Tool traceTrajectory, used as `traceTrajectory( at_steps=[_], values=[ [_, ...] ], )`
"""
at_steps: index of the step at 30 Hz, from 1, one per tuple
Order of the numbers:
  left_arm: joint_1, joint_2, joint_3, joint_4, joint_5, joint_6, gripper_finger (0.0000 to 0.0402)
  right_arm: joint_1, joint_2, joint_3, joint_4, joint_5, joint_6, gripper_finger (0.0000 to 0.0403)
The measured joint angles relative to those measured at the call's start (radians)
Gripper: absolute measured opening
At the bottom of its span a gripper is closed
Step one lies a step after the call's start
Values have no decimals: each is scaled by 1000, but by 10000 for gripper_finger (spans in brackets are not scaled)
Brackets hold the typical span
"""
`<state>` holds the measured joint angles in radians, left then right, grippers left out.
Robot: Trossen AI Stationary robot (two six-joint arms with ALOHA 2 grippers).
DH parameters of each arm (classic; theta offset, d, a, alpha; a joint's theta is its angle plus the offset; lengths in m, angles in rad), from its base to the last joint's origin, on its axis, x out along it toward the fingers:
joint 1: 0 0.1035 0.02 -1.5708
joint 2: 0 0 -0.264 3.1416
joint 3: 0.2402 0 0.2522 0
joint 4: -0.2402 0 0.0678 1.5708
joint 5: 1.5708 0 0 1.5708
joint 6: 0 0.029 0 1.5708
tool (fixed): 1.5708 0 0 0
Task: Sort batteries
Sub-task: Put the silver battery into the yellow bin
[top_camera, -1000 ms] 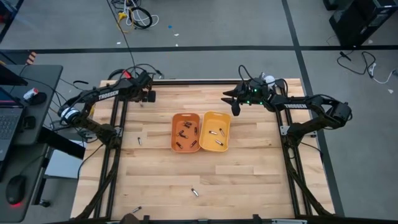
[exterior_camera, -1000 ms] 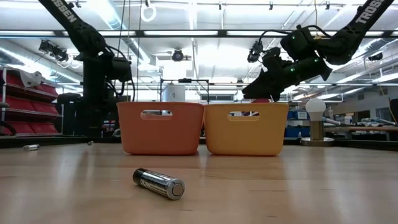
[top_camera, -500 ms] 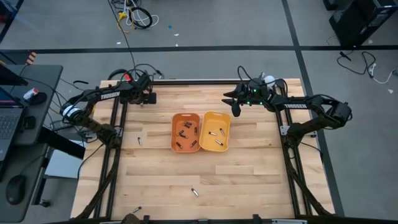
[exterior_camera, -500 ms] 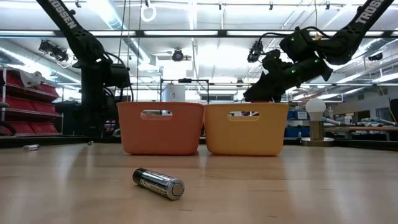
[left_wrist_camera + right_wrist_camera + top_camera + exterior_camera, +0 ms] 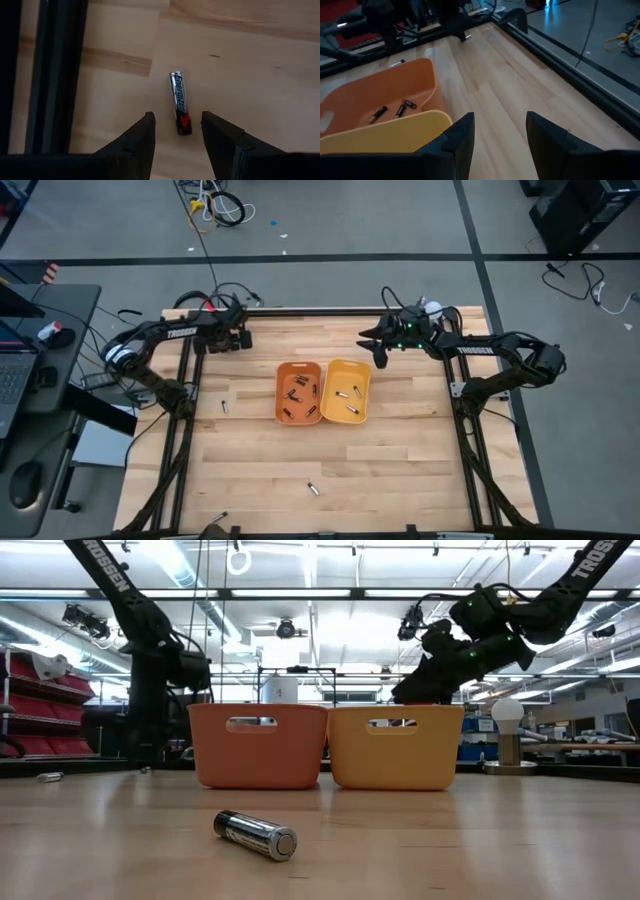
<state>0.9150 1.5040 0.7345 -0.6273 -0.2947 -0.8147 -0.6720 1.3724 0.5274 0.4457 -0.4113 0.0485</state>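
Jaws of the left gripper (image 5: 176, 131) are parted, with a dark Energizer battery (image 5: 179, 102) lying flat on the wooden surface (image 5: 400, 470) between and just ahead of the two fingers (image 5: 139, 142); no contact with the battery is visible. In the high view this gripper (image 5: 237, 338) sits at the far left corner of the surface, beside the black frame rail (image 5: 52, 75).

Jaws of the right gripper (image 5: 500, 137) are also parted and hold nothing. This gripper (image 5: 378, 343) hangs above the surface behind the yellow tray (image 5: 347, 391); in the low view it appears raised above that tray's rim (image 5: 420, 685).

The orange tray (image 5: 298, 392) and the yellow tray stand side by side, touching, near the centre of the surface. The orange tray contains several dark batteries (image 5: 298, 390); the yellow tray contains a few silvery batteries (image 5: 349, 396). The right wrist view shows dark batteries (image 5: 402, 109) on the floor of the orange tray.

Loose batteries on the surface:
- one near the left frame, level with the trays (image 5: 223, 407);
- one silvery battery toward the near edge, roughly central (image 5: 313, 489), seen large in the low view (image 5: 256, 834);
- one at the near left edge (image 5: 219, 519).
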Motion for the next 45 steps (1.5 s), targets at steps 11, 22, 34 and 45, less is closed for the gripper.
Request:
traceTrajectory(
  at_steps=[11, 22, 34, 45],
  values=[
    [1, 99, 11, 27, 6, 0, 129, -19, 0, 0, -56, -6, -72, 164],
    [-6, 102, 14, 19, 4, 21, 19, -25, 0, 0, -55, -5, -71, 164],
    [-118, -116, 56, 6, -5, 78, 17, -23, 0, 0, -36, -3, 1, 164],
    [-372, -153, 253, 123, 295, 539, 16, -18, 0, 0, 7, 43, 154, 164]
  ],
)
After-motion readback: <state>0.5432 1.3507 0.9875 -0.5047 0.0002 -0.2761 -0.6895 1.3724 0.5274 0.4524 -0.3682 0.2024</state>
